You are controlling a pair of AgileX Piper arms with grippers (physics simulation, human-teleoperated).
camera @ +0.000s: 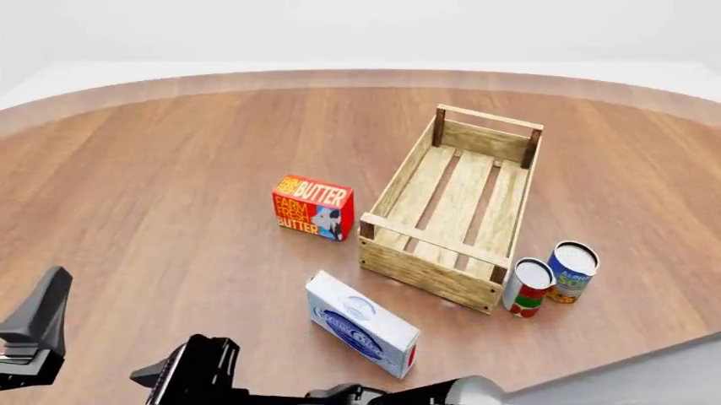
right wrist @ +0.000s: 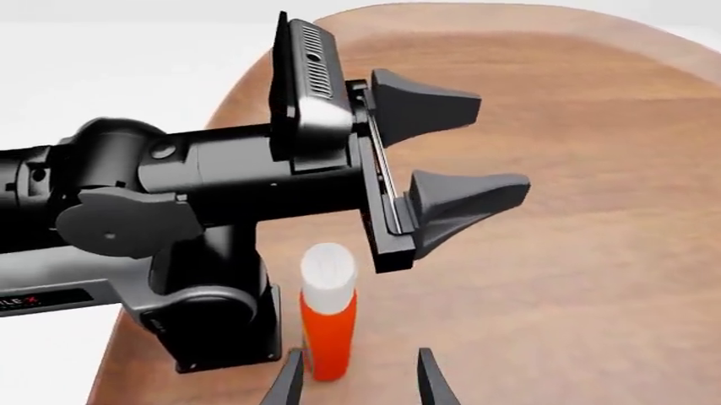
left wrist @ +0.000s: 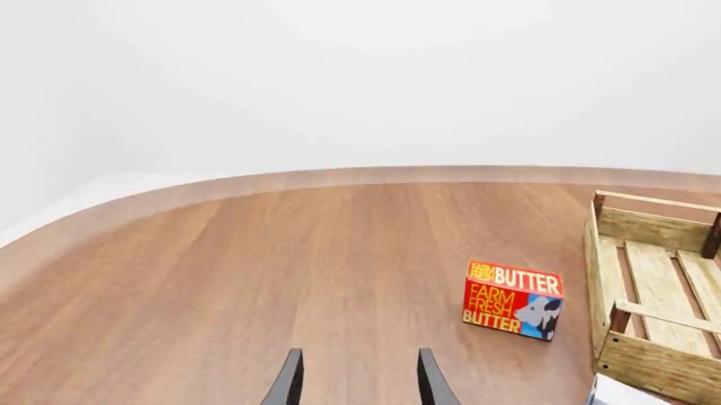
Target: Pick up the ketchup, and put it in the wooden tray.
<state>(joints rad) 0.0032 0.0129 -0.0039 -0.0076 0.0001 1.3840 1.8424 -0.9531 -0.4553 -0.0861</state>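
The ketchup (right wrist: 327,325), a red-orange bottle with a white cap, stands upright near the table's edge in the right wrist view. It is out of view in the front view. My right gripper (right wrist: 360,381) is open, and the bottle's base sits just ahead of its fingertips, close to one finger. My left gripper (right wrist: 451,148) is open and empty, hovering above and beyond the bottle. In its own view its fingertips (left wrist: 289,384) are spread over bare table. The wooden tray (camera: 428,268), a long slatted crate, lies mid-table with nothing in it.
A red butter box (camera: 312,207) stands left of the crate. A white and blue carton (camera: 360,325) lies in front of it. Two cans (camera: 528,287) (camera: 572,272) stand by the crate's near right corner. My right arm (camera: 338,393) crosses the near table edge toward the left.
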